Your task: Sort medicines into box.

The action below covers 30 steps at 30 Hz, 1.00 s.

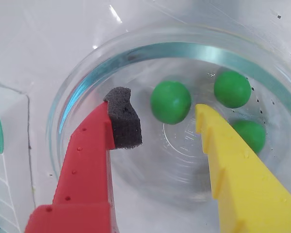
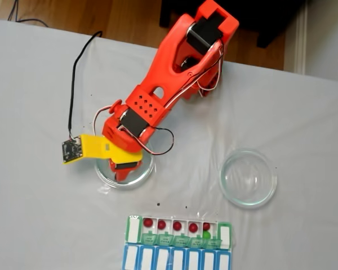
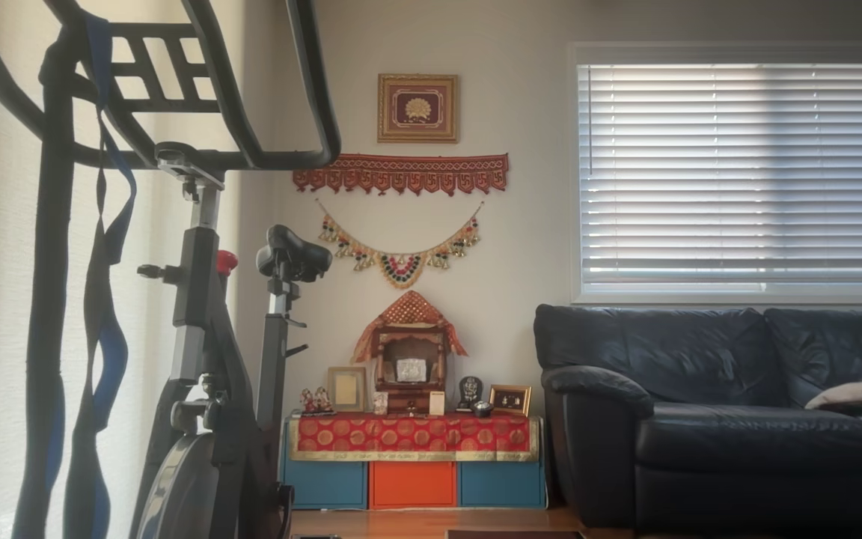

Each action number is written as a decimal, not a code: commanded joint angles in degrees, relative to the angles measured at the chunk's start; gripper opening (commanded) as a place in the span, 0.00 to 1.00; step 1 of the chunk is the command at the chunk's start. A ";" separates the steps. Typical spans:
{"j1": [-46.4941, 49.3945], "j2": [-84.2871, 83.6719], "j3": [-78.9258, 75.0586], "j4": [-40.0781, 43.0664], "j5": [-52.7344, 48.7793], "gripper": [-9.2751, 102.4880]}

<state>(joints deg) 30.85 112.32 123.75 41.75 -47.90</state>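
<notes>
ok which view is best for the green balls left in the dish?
The wrist view: three green balls lie in the glass dish, one between the open end effector fingers, one partly behind the yellow finger. In the fixed view the arm covers that dish. The other view faces a living room.

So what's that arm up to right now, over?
Gripper open, down in the clear round glass dish. Three glossy green balls there; nearest one sits by the fingertips, ungrasped. Nothing in the way.
</notes>
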 commanded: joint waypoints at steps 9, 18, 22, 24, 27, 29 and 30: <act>0.35 0.35 -2.72 -1.05 -1.14 0.28; 0.00 -4.48 -4.83 -2.11 -1.05 0.28; -0.09 -5.62 -5.62 -2.55 -0.79 0.28; -0.18 -5.98 -6.06 -2.72 -0.70 0.28; -0.35 -6.06 -6.15 -2.99 -0.62 0.27; -0.44 -6.06 -6.06 -3.08 -0.35 0.26; -0.53 -6.06 -5.98 -3.16 -0.26 0.25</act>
<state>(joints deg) 30.94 106.26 121.46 40.52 -48.87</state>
